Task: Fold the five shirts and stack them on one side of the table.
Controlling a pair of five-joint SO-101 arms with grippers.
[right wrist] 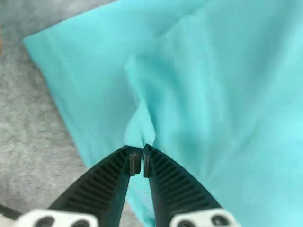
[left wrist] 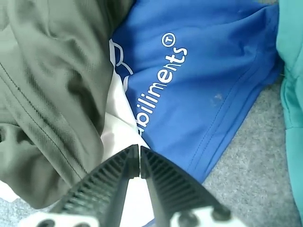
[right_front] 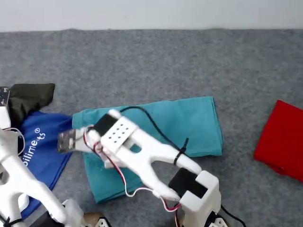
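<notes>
The right claw is pressed together on a small raised pleat of the teal shirt, pinching the cloth between its tips. In the high view the right arm stretches from the lower middle of the frame toward the shirt's left edge. That shirt lies flat across the centre of the grey surface. The left claw has its tips closed together over a white garment; I cannot tell whether any cloth is caught between them. The white garment sits between the olive shirt and the blue shirt. These two overlap at the left of the high view, and the blue one touches the teal shirt. A red shirt lies at the right edge, well apart.
</notes>
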